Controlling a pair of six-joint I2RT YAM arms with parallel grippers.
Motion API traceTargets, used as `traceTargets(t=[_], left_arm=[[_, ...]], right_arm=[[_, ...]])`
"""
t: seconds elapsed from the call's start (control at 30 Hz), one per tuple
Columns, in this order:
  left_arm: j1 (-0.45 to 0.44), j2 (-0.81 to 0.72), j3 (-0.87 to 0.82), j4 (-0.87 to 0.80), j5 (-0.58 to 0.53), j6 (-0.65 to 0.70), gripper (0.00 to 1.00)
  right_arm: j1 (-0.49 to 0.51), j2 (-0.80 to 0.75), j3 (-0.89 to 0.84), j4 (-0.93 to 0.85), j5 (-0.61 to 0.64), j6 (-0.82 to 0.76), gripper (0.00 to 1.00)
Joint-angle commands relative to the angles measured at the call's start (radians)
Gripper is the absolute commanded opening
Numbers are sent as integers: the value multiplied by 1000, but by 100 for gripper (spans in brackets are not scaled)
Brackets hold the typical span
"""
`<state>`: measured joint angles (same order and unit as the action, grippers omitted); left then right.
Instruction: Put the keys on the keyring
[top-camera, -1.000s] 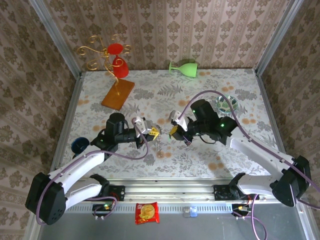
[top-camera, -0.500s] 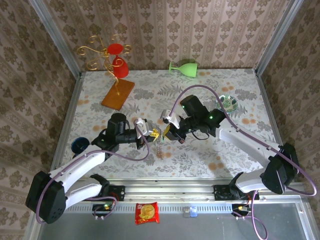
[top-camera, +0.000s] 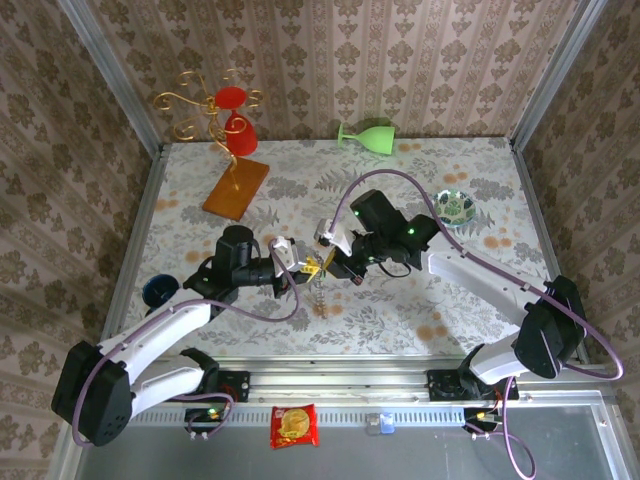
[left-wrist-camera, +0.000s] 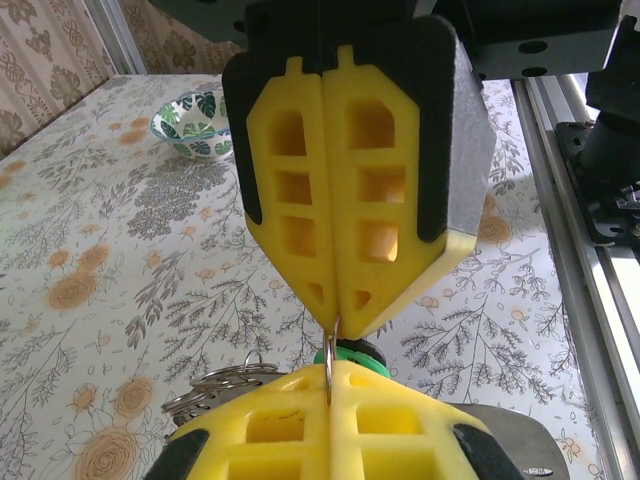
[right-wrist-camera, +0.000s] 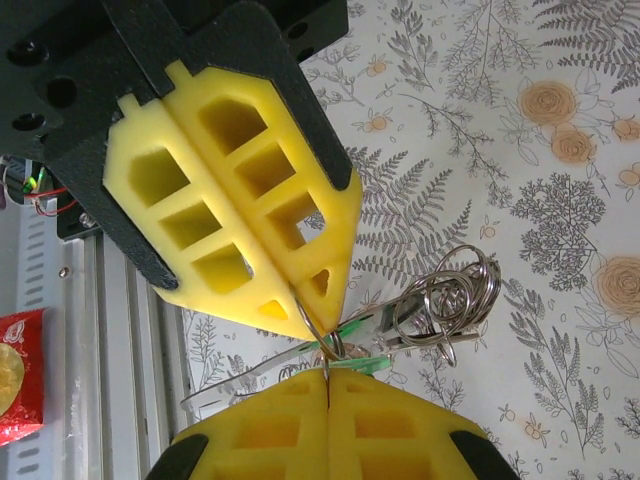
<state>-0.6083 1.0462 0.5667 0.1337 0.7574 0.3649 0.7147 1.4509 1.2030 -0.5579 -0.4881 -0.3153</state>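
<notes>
My left gripper (top-camera: 303, 266) and right gripper (top-camera: 335, 262) meet tip to tip above the middle of the table. Both are shut on one thin metal keyring (left-wrist-camera: 328, 350), which spans the small gap between their yellow pads. In the left wrist view my left gripper (left-wrist-camera: 330, 376) is at the bottom and the right gripper (left-wrist-camera: 336, 322) comes in from above. In the right wrist view the keyring (right-wrist-camera: 318, 335) runs from the left gripper (right-wrist-camera: 312, 308) down into my right gripper (right-wrist-camera: 327, 376). The keys (right-wrist-camera: 360, 322), one green-headed and one silver, hang from it with a bunch of small rings (right-wrist-camera: 452, 298).
A patterned bowl (top-camera: 455, 205) sits at the right. A green goblet (top-camera: 367, 135) lies at the back wall. A gold stand with a red cup (top-camera: 235, 110) rises from a wooden base (top-camera: 237, 188) at the back left. A dark disc (top-camera: 158, 290) is near the left edge, and a snack packet (top-camera: 295, 425) lies on the front rail.
The right arm has swung left, bringing its gripper up to the left gripper until the tips meet on the ring. The left arm has barely moved.
</notes>
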Motion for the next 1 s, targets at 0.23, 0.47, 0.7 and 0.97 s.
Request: traceTargets(t=[0.23, 0.47, 0.7, 0.97], left_arm=[[-8, 3, 44, -18, 17, 39, 0], [-8, 8, 45, -25, 20, 39, 0], [-8, 9, 49, -27, 24, 40, 0], [-8, 19, 61, -65, 23, 61, 0]], right_arm=[[5, -34, 9, 15, 26, -10, 0], [15, -37, 7, 15, 50, -23, 0], [28, -20, 16, 15, 98, -22, 0], [41, -20, 22, 15, 163, -26, 0]])
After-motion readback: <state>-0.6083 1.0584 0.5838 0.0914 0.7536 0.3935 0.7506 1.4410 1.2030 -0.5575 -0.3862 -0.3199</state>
